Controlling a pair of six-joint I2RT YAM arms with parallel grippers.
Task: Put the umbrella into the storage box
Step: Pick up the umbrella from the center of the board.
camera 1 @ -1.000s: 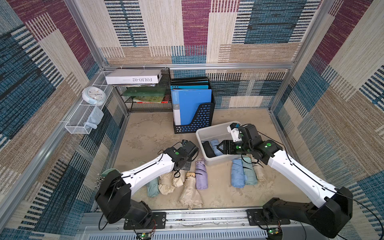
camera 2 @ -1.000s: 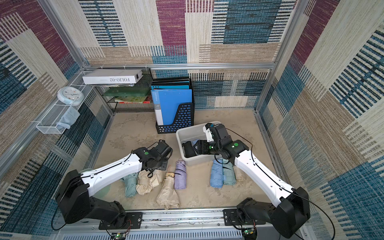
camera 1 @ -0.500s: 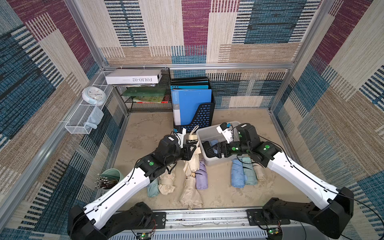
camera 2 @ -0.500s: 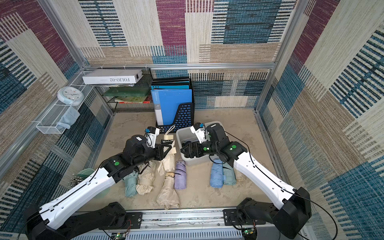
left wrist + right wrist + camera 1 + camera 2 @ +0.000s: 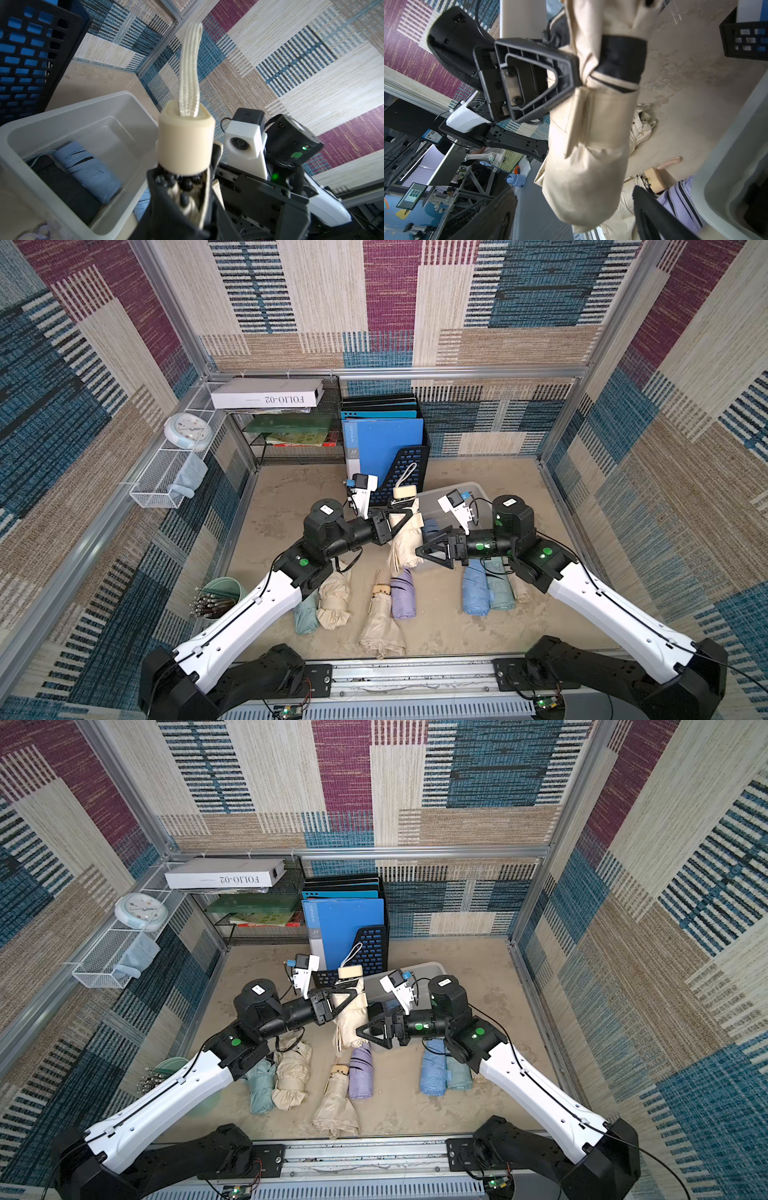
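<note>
My left gripper [image 5: 398, 519] is shut on a cream folded umbrella [image 5: 405, 541], held upright with its handle [image 5: 185, 143] and strap on top, just beside the near-left corner of the storage box [image 5: 471, 488]. The same grip shows in a top view, left gripper [image 5: 344, 997] on the umbrella [image 5: 351, 1021]. My right gripper [image 5: 422, 544] is open, pointing at the umbrella's lower half. In the right wrist view the umbrella's hanging end [image 5: 591, 145] lies between the spread jaws of the right gripper [image 5: 575, 212]. The box [image 5: 83, 116] holds a blue umbrella [image 5: 87, 168] and a black one [image 5: 62, 187].
Several folded umbrellas lie on the floor in front: lilac [image 5: 403, 593], blue [image 5: 473, 591], teal [image 5: 500, 589], cream [image 5: 380, 626]. A black file holder [image 5: 401, 472] with blue folders stands behind the box. A green cup of sticks [image 5: 220, 597] is at the left.
My left arm has lifted the cream umbrella off the floor and brought it up beside the box. My right gripper has come out of the box toward it and opened wider.
</note>
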